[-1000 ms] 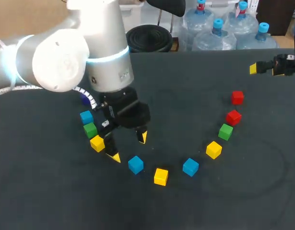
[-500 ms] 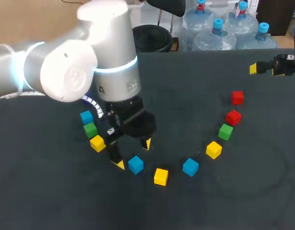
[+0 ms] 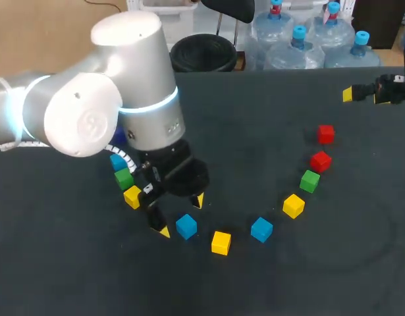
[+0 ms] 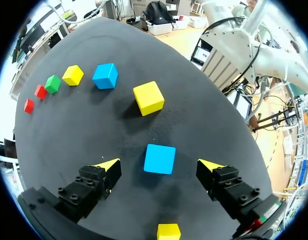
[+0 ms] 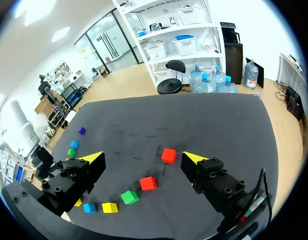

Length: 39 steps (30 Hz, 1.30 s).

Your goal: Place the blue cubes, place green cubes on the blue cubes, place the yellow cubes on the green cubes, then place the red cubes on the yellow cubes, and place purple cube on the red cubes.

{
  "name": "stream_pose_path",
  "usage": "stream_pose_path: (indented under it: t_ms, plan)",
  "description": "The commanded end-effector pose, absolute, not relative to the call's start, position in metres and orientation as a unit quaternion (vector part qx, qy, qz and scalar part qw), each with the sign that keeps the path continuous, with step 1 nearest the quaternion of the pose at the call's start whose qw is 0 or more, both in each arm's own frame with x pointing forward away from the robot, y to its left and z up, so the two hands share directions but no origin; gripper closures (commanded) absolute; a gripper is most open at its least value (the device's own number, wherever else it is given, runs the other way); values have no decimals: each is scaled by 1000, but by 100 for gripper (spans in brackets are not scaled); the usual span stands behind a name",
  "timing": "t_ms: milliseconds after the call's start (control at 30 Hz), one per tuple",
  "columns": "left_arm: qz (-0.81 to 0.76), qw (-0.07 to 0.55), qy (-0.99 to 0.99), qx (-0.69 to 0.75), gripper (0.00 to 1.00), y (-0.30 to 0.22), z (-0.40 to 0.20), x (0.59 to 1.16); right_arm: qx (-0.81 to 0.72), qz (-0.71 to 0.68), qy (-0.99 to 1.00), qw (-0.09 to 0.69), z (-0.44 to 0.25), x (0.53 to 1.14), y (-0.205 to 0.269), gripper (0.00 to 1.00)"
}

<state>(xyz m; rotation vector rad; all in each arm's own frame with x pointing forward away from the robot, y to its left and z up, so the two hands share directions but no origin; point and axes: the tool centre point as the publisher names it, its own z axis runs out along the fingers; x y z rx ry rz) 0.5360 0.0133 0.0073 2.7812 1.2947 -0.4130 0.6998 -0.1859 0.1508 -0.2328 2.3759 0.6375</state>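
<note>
My left gripper is open low over the table, and a blue cube lies between its fingers without touching them. Ahead of it an arc runs on: yellow cube, blue cube, yellow cube, green cube and two red cubes. Another yellow cube, a green cube and a partly hidden blue cube sit beside my left arm. The purple cube shows in the right wrist view. My right gripper hangs open and empty at the far right.
The cubes form a curve from the left around the front to the right: yellow, blue, yellow, green, red, red. The dark table spreads inside the arc.
My left gripper has moved down a little over the blue cube. The right arm has kept still.
</note>
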Motion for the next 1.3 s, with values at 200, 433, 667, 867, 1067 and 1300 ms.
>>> stream_pose_path:
  t_ms: [200,433,667,867,1067,1300]
  plan:
    - [-133,27,421,897,0,14,3,538,-88,242,908,329,151,699,-185,0]
    - [-135,32,423,895,0,10,1,542,-88,242,908,329,151,699,-185,0]
    - [-140,40,425,894,40,5,-2,544,-88,242,908,329,151,699,-185,0]
    - [-142,41,423,894,62,3,-3,544,-88,242,908,329,151,699,-185,0]
    - [-144,41,424,893,100,3,-4,546,-88,242,908,329,151,699,-185,0]
    - [-146,41,444,883,100,4,5,551,-88,242,908,329,151,699,-185,0]
